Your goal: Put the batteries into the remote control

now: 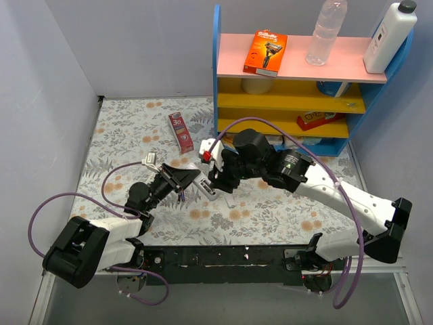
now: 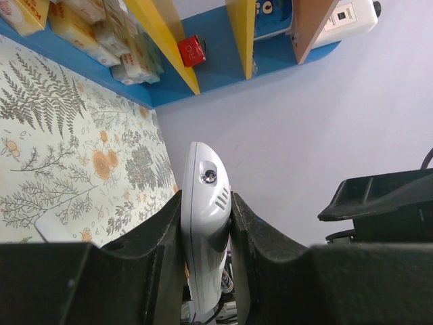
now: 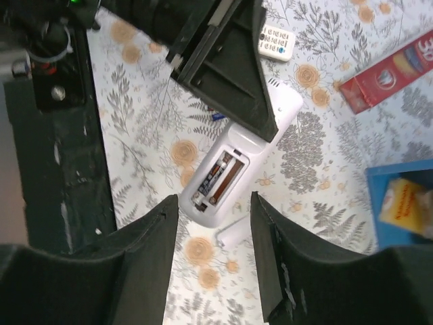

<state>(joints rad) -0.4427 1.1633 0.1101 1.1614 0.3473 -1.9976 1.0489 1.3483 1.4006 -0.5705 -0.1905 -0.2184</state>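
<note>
1. White oblong plastic remote control [image 3: 233,159] is held over the middle of the floral-patterned tabletop [image 1: 135,135], clamped edgewise in the left gripper [image 2: 206,210], its battery bay uncovered.
2. The bay looks partly filled, but seated batteries cannot be counted. Two slim blue-purple batteries seem to lie loose beside it, so loading looks unfinished.
3. The right gripper [image 3: 214,203] hangs spread and empty above the bay.
4. The right wrist and top external views show the bay. The left wrist view shows just the remote's nose.

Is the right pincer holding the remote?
No: the right pincer hangs open above the remote, which the left pincer clamps.
</note>
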